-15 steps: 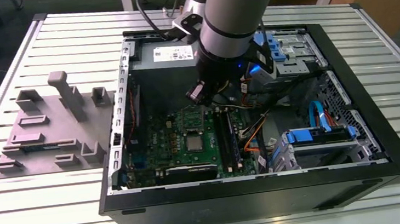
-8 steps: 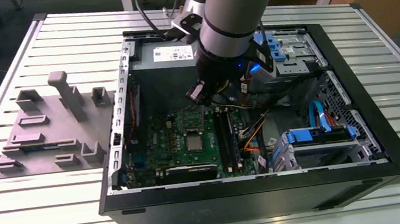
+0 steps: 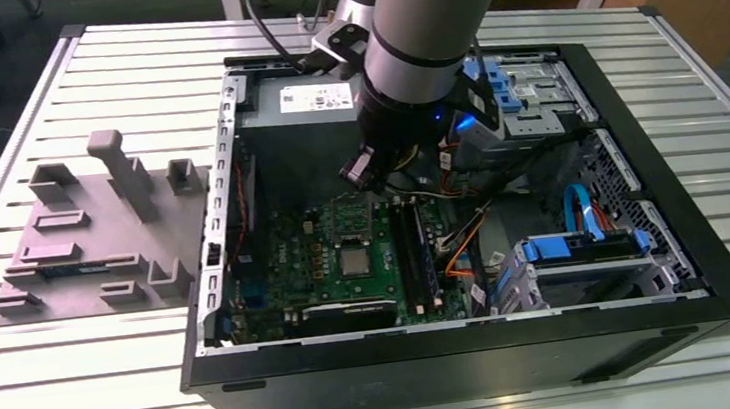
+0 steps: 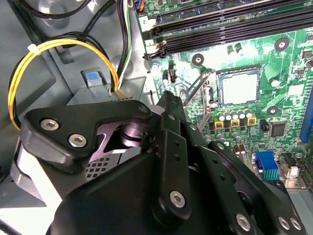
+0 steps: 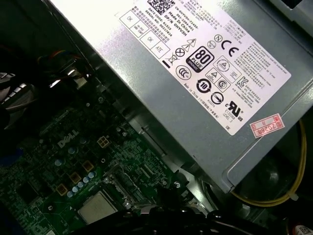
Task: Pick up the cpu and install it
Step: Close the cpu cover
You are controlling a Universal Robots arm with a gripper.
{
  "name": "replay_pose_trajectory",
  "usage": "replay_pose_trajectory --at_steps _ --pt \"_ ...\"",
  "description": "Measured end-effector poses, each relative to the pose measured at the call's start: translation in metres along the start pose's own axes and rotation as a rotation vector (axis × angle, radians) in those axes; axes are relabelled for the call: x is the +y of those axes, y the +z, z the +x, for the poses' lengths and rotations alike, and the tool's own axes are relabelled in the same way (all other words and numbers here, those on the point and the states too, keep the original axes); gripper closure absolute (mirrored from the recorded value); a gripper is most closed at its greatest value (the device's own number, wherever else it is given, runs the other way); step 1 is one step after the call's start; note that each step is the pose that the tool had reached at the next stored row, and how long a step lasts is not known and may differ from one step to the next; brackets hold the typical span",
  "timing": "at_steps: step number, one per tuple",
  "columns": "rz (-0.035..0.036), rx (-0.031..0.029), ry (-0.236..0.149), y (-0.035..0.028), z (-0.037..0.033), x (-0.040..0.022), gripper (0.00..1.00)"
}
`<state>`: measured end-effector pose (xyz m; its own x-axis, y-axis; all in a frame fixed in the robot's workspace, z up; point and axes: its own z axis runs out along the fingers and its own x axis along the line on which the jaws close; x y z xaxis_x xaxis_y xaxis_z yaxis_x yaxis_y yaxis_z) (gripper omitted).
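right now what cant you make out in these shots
- Gripper fingertips: second wrist view, hidden behind its own black body, so open or shut is unclear.
- CPU: first wrist view, partly cut off by dark gripper parts.
- CPU seating: exterior view, too small to judge.

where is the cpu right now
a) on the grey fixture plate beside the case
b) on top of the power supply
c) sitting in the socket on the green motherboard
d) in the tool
c: the cpu lies flat in the socket on the green motherboard inside the pc case; the second wrist view shows it framed by the socket.
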<state>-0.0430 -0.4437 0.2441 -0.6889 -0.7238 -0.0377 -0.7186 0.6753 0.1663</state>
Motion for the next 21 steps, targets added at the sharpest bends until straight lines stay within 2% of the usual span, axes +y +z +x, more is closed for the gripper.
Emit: replay_pose_trajectory --at_steps 10,21 --pt "0.0005 0.0001 0.0 -0.001 0.0005 -0.0003 0.89" --pt "0.002 -0.0004 -0.01 -0.0022 0.0107 -0.0059 0.89"
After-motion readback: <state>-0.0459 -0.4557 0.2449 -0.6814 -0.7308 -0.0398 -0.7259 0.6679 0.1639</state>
